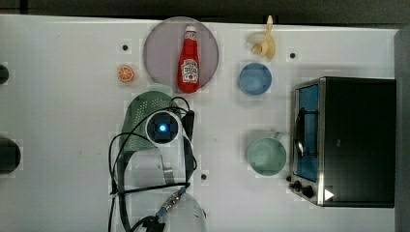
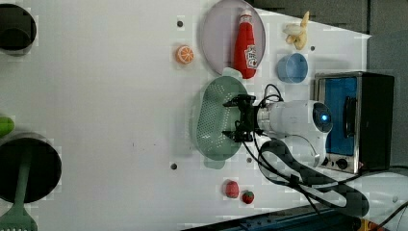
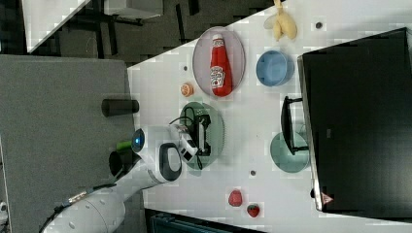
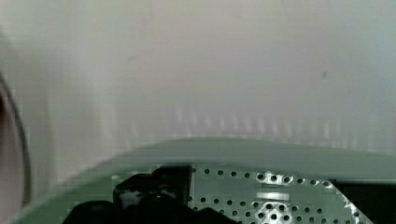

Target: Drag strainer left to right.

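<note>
The strainer (image 1: 138,113) is a pale mint-green oblong basin with rows of tiny holes, standing left of centre in the top view, just below the grey plate. My gripper (image 2: 232,119) is open, its two black fingers spread wide over the inside of the strainer (image 2: 211,118), near the rim on the left view's right. In the right view the gripper (image 3: 204,133) sits over the strainer (image 3: 216,131). The wrist view has a dark finger (image 4: 149,196) against the perforated wall (image 4: 261,186). Nothing is gripped between the fingers. My arm's wrist (image 1: 163,128) hides part of the basin from above.
A ketchup bottle (image 1: 189,60) lies on a grey plate (image 1: 159,48) beside an orange slice (image 1: 125,73). To the top view's right are a blue bowl (image 1: 255,78), a banana (image 1: 265,43), a mint mug (image 1: 266,155) and a toaster oven (image 1: 348,140). Two strawberries (image 2: 239,191) lie near the edge.
</note>
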